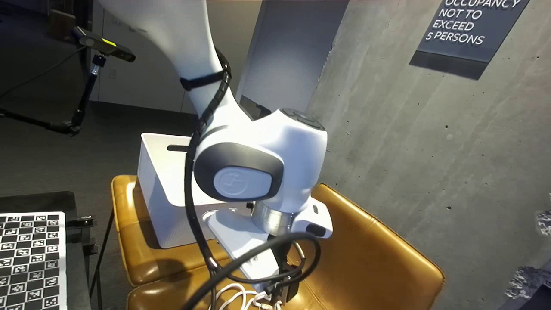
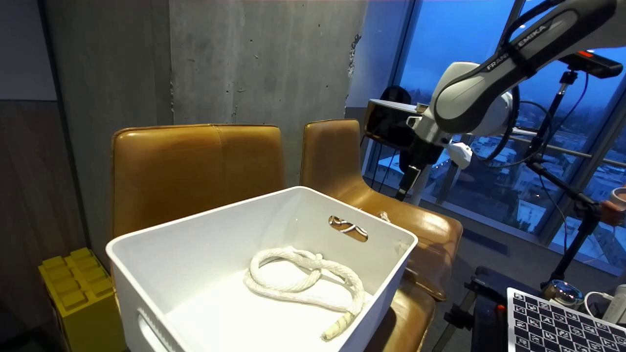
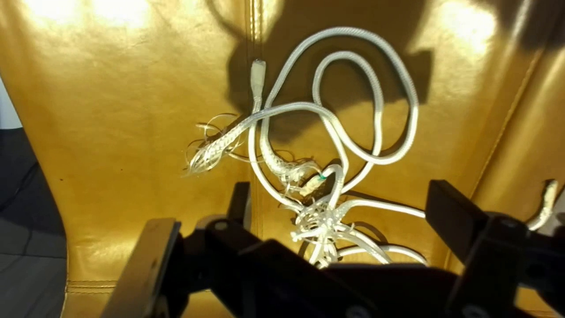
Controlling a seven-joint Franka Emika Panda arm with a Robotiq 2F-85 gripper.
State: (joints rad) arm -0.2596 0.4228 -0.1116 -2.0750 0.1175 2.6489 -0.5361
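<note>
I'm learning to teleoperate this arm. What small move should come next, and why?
I'd probably lower the open gripper slightly: in the wrist view, the frayed tangle of white rope on the tan chair seat shows between its spread jaws, with nothing gripped.
</note>
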